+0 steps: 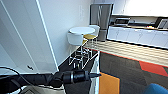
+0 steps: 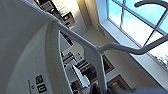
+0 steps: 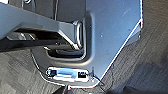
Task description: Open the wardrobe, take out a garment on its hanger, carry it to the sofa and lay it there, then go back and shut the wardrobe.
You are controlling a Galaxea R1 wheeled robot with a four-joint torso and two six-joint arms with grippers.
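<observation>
The left arm (image 1: 75,76) reached across the head view's lower edge, its gripper closed on the hanger. In the left wrist view the hanger (image 2: 117,47) and shirt (image 2: 27,50) loomed close against a window (image 2: 135,22). The sofa (image 1: 156,89) edged in at lower right; the right gripper was open.

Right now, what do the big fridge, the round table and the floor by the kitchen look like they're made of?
The fridge looks like brushed steel: grey, with soft streaky shine. The round table has a smooth white top, maybe plastic or painted wood, on thin shiny metal legs. The kitchen floor looks like pale wood planks or a wood-look covering. The nearer dark floor looks like carpet, matte with coloured patches.
</observation>
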